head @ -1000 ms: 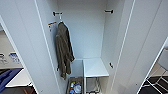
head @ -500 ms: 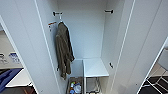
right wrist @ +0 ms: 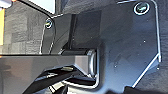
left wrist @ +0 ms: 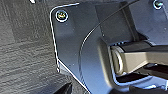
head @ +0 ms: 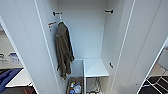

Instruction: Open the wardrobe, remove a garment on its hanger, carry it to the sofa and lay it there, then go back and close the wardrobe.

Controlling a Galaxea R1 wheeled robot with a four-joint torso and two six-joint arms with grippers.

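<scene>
The wardrobe (head: 85, 37) stands open right in front of me in the head view, its white left door (head: 25, 50) and right door (head: 145, 50) swung wide. Inside, an olive-brown jacket (head: 63, 52) hangs on a white hanger (head: 60, 18) from the black hook (head: 57, 13) on the left wall. The black hook (head: 109, 11) on the right wall is bare. Both wrist views look down past the robot's own dark plate at grey carpet (left wrist: 22, 50).
A white shelf (head: 95, 67) fills the wardrobe's lower right. On the wardrobe floor sits a box of small items (head: 74, 87). Something blue (head: 7, 77) lies low beyond the left door. A white frame (head: 156, 85) stands past the right door.
</scene>
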